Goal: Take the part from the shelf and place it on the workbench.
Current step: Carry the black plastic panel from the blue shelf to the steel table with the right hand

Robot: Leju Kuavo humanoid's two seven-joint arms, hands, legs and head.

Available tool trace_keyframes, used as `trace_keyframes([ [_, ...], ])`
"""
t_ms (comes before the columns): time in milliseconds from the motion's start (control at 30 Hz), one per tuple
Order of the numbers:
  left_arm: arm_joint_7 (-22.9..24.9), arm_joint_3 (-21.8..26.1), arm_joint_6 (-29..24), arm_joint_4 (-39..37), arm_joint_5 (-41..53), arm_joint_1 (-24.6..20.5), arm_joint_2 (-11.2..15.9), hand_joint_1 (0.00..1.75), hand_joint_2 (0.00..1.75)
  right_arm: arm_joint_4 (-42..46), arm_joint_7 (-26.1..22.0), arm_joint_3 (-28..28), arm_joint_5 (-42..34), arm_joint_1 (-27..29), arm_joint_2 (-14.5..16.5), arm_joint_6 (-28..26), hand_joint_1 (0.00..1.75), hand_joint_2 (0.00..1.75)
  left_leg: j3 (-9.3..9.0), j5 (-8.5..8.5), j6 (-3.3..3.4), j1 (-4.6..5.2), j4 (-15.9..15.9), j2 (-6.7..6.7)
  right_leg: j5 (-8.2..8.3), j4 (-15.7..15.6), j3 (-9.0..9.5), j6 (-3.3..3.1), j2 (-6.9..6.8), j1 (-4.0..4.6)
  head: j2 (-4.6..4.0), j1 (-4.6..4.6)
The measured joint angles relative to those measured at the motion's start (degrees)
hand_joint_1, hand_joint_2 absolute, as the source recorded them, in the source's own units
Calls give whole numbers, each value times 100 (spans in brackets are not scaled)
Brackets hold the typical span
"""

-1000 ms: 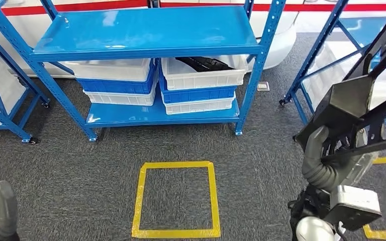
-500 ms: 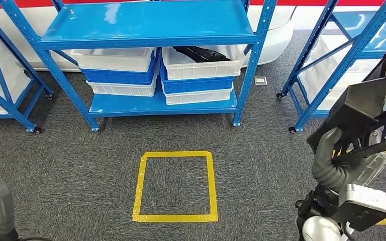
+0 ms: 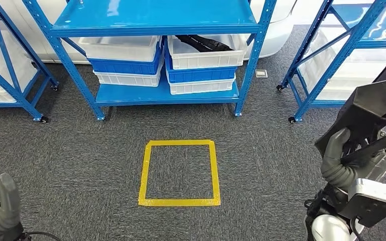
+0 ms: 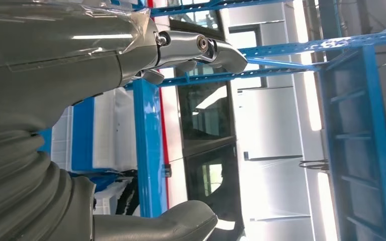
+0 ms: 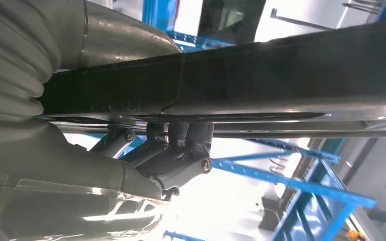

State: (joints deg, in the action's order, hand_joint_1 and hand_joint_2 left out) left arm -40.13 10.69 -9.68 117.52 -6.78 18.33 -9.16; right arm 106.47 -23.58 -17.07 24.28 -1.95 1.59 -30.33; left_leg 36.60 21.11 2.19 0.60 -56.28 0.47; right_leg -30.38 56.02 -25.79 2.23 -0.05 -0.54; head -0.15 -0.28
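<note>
My right hand [image 3: 340, 159] grips a large black angular part [image 3: 369, 106] at the right edge of the head view, held up above the floor. In the right wrist view the black part [image 5: 261, 80] runs as a long dark bar across my right hand [image 5: 80, 165], with the fingers [image 5: 177, 153] wrapped against it. My left hand [image 3: 1, 211] hangs low at the bottom left, holding nothing. The left wrist view shows the left hand [image 4: 55, 100] with fingers [image 4: 201, 47] stretched out and apart from the thumb [image 4: 156, 226].
A blue shelf [image 3: 156, 20] stands ahead with stacked white and blue bins; one white bin [image 3: 206, 54] holds more black parts [image 3: 203, 42]. More blue racks stand at the left [image 3: 10, 65] and right [image 3: 331, 50]. A yellow tape square [image 3: 179, 173] marks the grey carpet.
The whole picture has shifted: the shelf and the yellow square sit higher and look smaller, so the camera has moved back. My right hand still holds the black part.
</note>
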Motion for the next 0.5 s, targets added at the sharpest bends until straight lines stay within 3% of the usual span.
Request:
trace_keyframes([
  [67,-1,-61,-101,-20,41,-49,3,0,175,-3,-8,13,50,26,20,23,175,175,18,-108,-73,-9,26,2,23,-115,-24,-91,4,12,0,-11],
  [100,-1,-83,-142,-25,54,-61,4,0,175,-4,-8,17,73,32,32,36,175,175,48,-83,-109,-22,5,-7,76,-118,-76,-138,-2,-3,0,-5],
  [133,-1,-97,-175,-28,64,-66,6,0,175,-5,-7,19,89,39,45,45,175,175,96,51,-145,-36,-84,-19,138,-120,-124,-196,-10,-21,0,-13],
  [167,-1,-107,-201,-29,70,-71,8,0,175,-7,-3,22,105,43,61,57,175,175,171,300,-180,-51,-293,-31,209,-125,-185,-242,-19,-43,0,-18],
  [233,1,-127,-251,-33,75,-90,13,0,175,-7,2,31,145,53,91,87,175,175,343,922,-249,-86,-988,-41,353,-117,-321,-297,-31,-43,0,-37],
  [267,1,-136,-275,-37,78,-107,15,0,175,-8,4,35,165,59,104,103,175,175,396,1103,-277,-99,-1347,-41,424,-107,-401,-293,-33,-38,0,-38],
  [300,1,-142,-297,-43,79,-123,16,0,175,-10,5,37,180,66,115,118,175,175,385,1134,-296,-111,-1577,-40,489,-89,-489,-285,-34,-35,0,-39],
  [333,1,-149,-319,-49,79,-138,16,0,175,-13,6,38,188,72,125,131,175,175,288,1046,-305,-122,-1630,-39,545,-59,-586,-271,-34,-36,0,-40],
  [400,1,-168,-344,-54,79,-165,16,0,175,-18,8,41,191,78,144,150,175,175,-206,780,-289,-137,-1125,-42,629,31,-773,-233,-32,-40,0,-43],
  [467,3,-184,-357,-54,79,-194,16,0,175,-21,7,46,191,79,162,152,175,175,-762,793,-236,-126,-363,-57,693,106,-891,-171,-29,-31,0,-36],
  [500,3,-187,-368,-53,79,-204,16,0,175,-21,3,47,187,77,171,152,175,175,-902,851,-200,-108,-134,-65,728,122,-914,-130,-30,-30,0,-34],
])
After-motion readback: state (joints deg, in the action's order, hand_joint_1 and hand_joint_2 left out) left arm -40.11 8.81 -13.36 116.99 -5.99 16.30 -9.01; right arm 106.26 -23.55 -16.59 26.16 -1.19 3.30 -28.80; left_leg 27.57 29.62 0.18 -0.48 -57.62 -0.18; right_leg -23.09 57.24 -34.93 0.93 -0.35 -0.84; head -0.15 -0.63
